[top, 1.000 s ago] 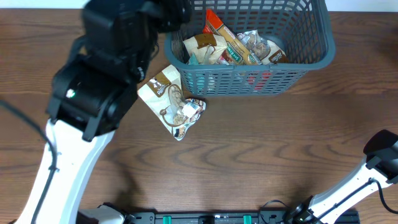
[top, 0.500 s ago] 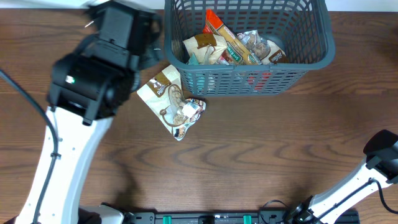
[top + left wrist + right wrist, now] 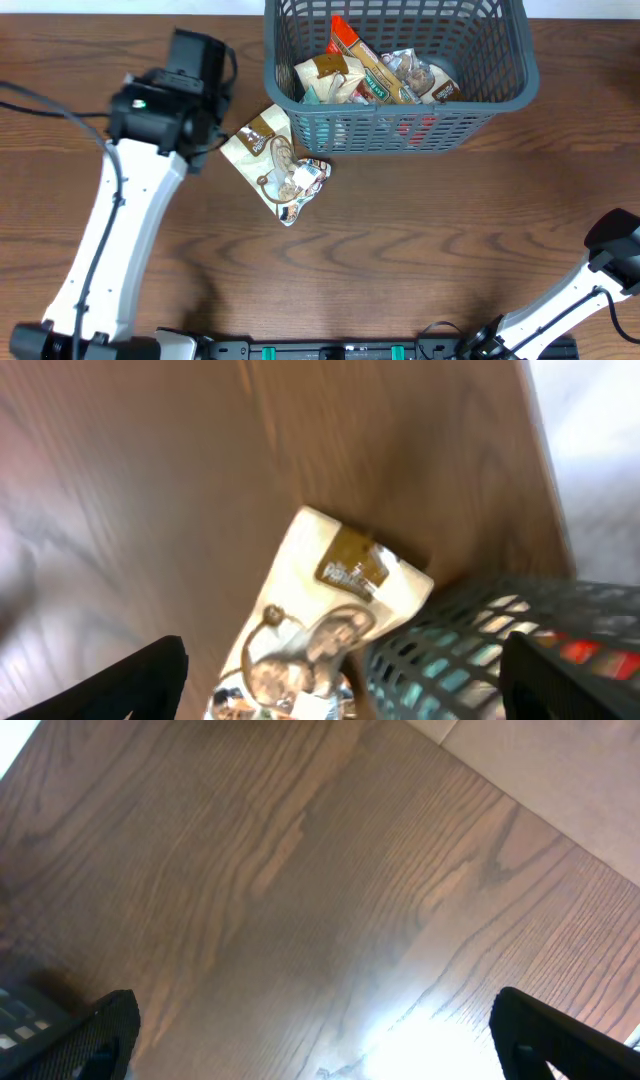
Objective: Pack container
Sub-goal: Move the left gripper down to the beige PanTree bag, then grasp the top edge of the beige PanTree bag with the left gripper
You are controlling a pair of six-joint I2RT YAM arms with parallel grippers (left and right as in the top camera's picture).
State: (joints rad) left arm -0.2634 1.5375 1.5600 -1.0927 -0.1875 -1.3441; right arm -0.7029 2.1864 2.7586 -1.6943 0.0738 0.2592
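two empty claws spread wide — left gripper [image 3: 342, 682] near the snack packet [image 3: 272, 160] just beside the container [image 3: 400, 130], right gripper [image 3: 315, 1035] over tabletop [image 3: 300, 870].

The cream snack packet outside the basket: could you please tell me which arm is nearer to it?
Left. Its end effector hovers open beside the packet; the right arm rests far away.

This looks like a robotics lab test station. Over a wood-grain bench [image 3: 400, 250], a white left arm [image 3: 120, 240] reaches in at 9 o'clock and a right arm [image 3: 565, 295] at 5 o'clock. A black mounting rail [image 3: 330, 351] lies at 6 o'clock.
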